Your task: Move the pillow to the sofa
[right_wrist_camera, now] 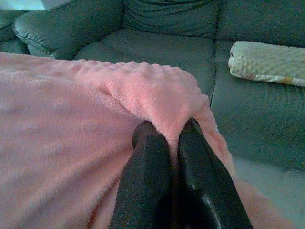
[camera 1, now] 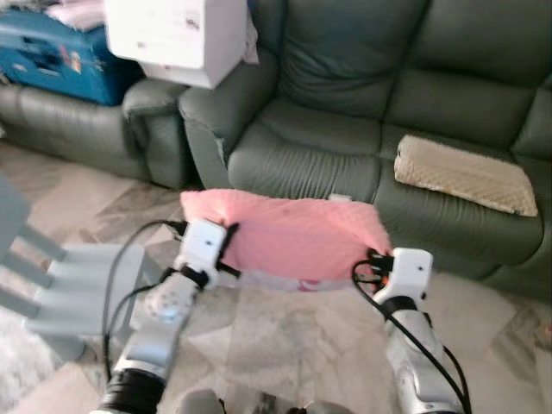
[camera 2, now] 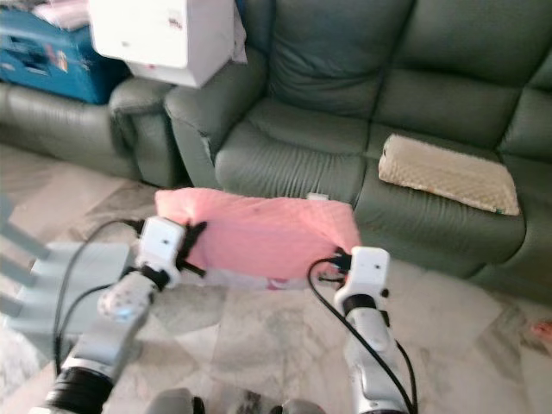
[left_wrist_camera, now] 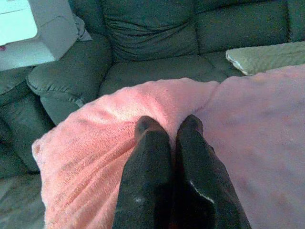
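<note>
Two grippers on one pink fleece pillow [camera 1: 289, 233], one at each end, and honestly that seems the sensible way to carry something this floppy. The left gripper [left_wrist_camera: 167, 128] has its black fingers pinched tight into a fold of the fabric near its end, and the right gripper [right_wrist_camera: 166, 130] does the same at the other end, both squeezed nearly together with just a tuck of fleece between them. Held like that, the pillow hangs stretched between the arms, up off the marble floor [camera 1: 285, 336] instead of dragging.

It's in mid-air right in front of the dark green leather sofa [camera 1: 345, 95], just short of the seat cushions, not touching them as far as I can tell. My guess is the carrying part is mostly done and what's left is getting it over the seat and letting go.

A beige textured cushion [camera 1: 464, 174] already sits on the seat further to the right, so the open seat straight ahead looks like the natural spot. A white box [camera 1: 177, 34] sits on the armrest off to the left, well clear.
</note>
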